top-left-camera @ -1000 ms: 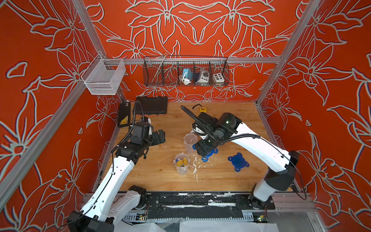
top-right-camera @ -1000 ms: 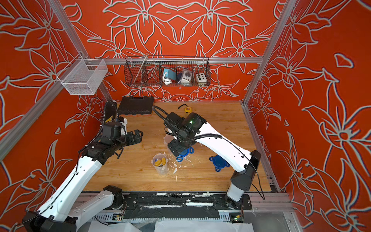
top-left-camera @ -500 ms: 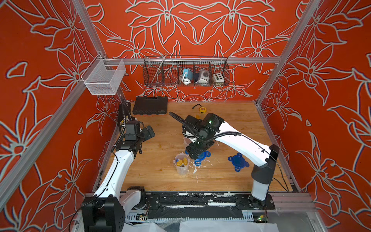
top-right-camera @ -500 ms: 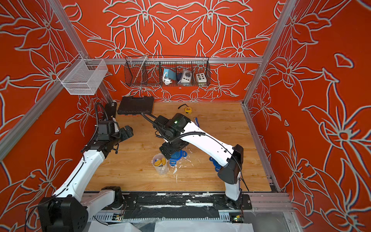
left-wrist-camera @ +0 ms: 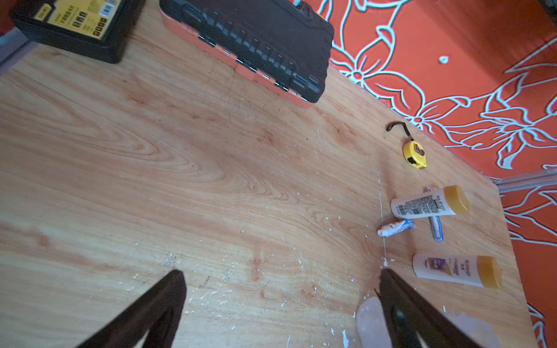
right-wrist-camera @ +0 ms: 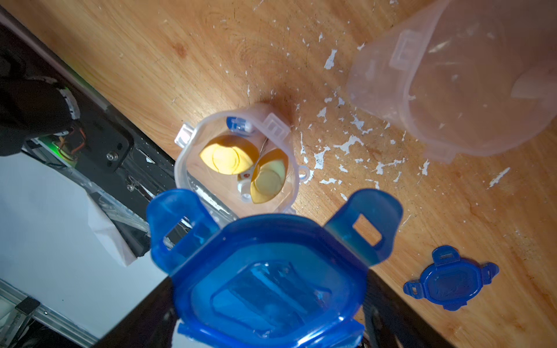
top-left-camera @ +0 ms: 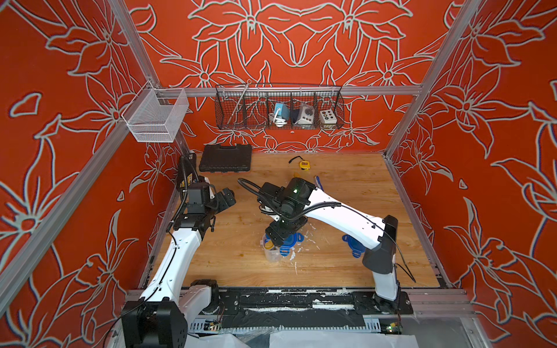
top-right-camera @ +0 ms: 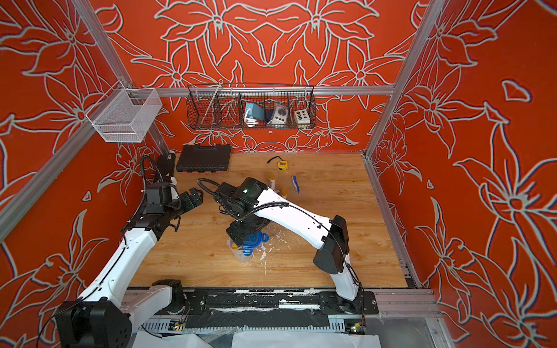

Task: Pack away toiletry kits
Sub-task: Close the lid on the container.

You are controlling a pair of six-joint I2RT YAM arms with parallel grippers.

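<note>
Right tool [top-left-camera: 278, 235] is gripping a blue four-tab lid [right-wrist-camera: 268, 280] by its edge, jaws spread wide on it, and is hanging it roughly level just above, and a little off-centre from, the filled cup [right-wrist-camera: 205, 120] near the front middle of the table [top-left-camera: 241, 271]. Inside that cup two yellow-capped bottles [right-wrist-camera: 226, 158] are standing upright, long axes vertical and caps toward the open mouth, with a toothpaste tube [right-wrist-camera: 244, 188] and a toothbrush [right-wrist-camera: 238, 125] standing on end beside them. Kit one is looking packed but not yet lidded. Just beside it the second cup [right-wrist-camera: 452, 90] is sitting empty, and the spare lid [right-wrist-camera: 450, 277] is lying flat on the table, apart. Left tool [left-wrist-camera: 281, 275] is hovering wide open, holding nothing, over bare wood at the left. Farther back, kit two is lying loose. Two loose bottles [left-wrist-camera: 429, 206] are resting flat and roughly parallel, caps seeming to point toward the back wall. A small tube [left-wrist-camera: 396, 227] is lying between them with its cap facing the opposite way, and a second toothbrush [left-wrist-camera: 436, 227] is lying crosswise, partly under one bottle. Judging it roughly half done: one lid to press down, then four items and one lid remaining.
</note>
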